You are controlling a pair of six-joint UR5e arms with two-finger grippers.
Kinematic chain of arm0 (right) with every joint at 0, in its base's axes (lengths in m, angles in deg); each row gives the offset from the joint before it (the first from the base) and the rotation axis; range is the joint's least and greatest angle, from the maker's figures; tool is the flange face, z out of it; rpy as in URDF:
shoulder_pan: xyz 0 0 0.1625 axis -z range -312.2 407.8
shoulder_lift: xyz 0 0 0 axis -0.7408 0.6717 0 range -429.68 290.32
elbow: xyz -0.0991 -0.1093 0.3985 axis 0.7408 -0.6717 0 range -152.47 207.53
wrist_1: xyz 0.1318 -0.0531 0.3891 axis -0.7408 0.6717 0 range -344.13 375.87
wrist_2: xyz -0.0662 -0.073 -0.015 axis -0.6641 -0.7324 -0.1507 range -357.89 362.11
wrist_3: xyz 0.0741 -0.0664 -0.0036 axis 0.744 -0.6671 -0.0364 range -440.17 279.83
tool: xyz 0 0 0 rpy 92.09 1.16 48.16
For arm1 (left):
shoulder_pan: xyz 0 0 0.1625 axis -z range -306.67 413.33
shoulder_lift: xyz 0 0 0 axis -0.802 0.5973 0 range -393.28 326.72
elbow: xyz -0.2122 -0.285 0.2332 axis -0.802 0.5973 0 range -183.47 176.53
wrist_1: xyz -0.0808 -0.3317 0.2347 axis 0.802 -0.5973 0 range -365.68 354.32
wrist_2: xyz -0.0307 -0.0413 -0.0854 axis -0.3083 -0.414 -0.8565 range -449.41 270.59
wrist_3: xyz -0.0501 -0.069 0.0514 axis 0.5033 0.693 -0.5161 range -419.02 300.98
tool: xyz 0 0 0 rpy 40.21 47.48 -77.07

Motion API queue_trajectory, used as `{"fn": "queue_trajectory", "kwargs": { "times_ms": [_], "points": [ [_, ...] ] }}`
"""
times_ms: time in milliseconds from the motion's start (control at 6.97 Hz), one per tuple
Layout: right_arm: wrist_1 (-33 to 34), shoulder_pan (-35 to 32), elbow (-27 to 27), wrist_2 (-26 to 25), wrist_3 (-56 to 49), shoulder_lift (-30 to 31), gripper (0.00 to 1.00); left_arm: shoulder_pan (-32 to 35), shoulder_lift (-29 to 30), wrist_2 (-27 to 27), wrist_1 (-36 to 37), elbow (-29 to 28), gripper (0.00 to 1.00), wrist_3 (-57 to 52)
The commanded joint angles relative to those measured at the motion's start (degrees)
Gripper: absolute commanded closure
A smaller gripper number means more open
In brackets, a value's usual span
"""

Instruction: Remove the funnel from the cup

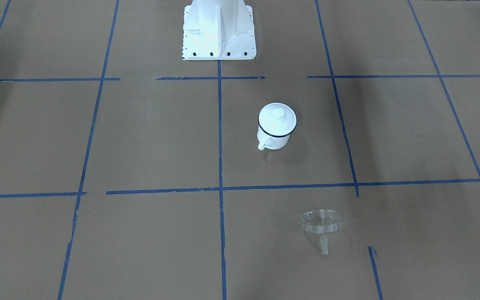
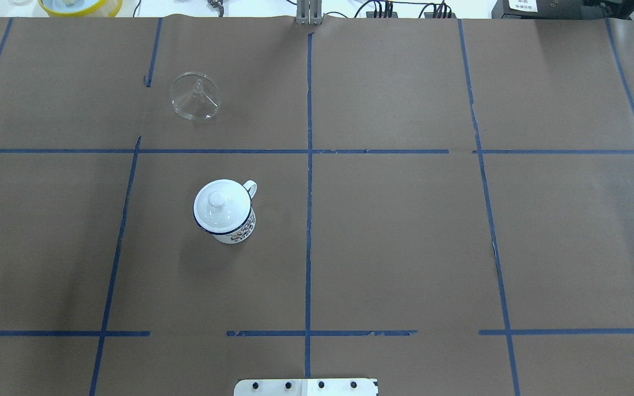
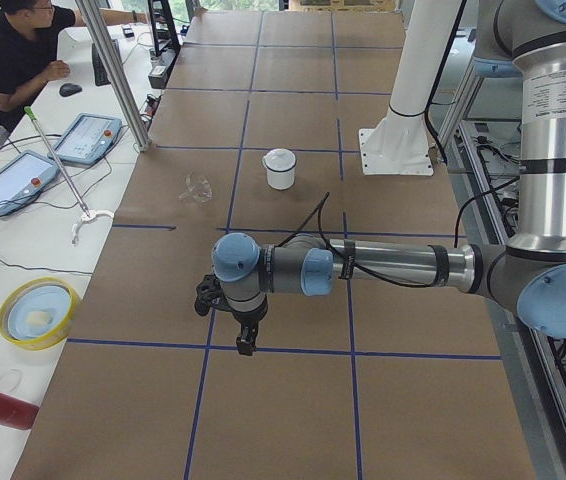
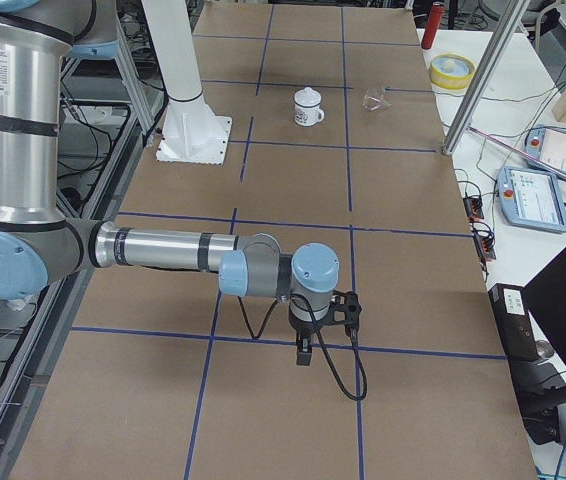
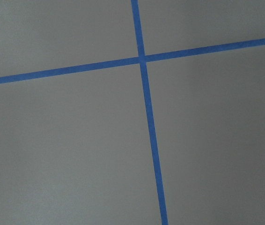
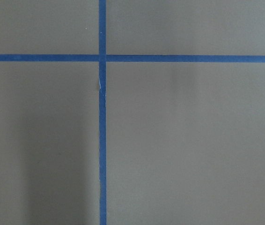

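Left gripper (image 3: 246,347) hangs fingers-down at lower centre of the exterior left view. Its near arm is stretched flat from the right edge and the wrist is bent down. Cannot tell if it is spread or closed, and no object shows in it. Cup (image 3: 279,168) sits upper centre, with the funnel (image 3: 199,188) to its left. An operator (image 3: 13,60) sits upper left.

Exterior right: the right gripper (image 4: 305,354) is at lower centre in the same pose, arm flat from the left edge and fingers pointing down. Its grip state cannot be told either. Cup and funnel are small at the top of the frame.

Front-facing: cup at centre with a white knobbed lid (image 1: 277,118) seated on it, handle toward lower left. The funnel lies tipped on the brown paper (image 1: 140,137) at lower right, spout toward the bottom edge, well apart from the cup. Robot base (image 1: 219,29) is at top. No arm in frame.

Overhead: cup left of centre, lid on. Funnel is at upper left beyond a line of blue tape (image 2: 212,150), touching nothing.

Both wrist views show only paper and a tape cross.

Judgement: the funnel is out of the cup, so the task looks done. Both arms seem parked away from the objects to stay clear.
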Motion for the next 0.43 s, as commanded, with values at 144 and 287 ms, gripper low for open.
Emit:
{"fn": "queue_trajectory", "kwargs": {
  "times_ms": [144,287],
  "points": [
    [0.0,0.0,-0.03,0.0,0.0,0.0,0.0,0.09,0.12,0.0,0.0,0.08,0.0,0.0],
    [0.0,0.0,-0.03,0.0,0.0,0.0,0.0,0.09,0.12,0.0,0.0,0.16,0.0,0.0]
  ]
}}
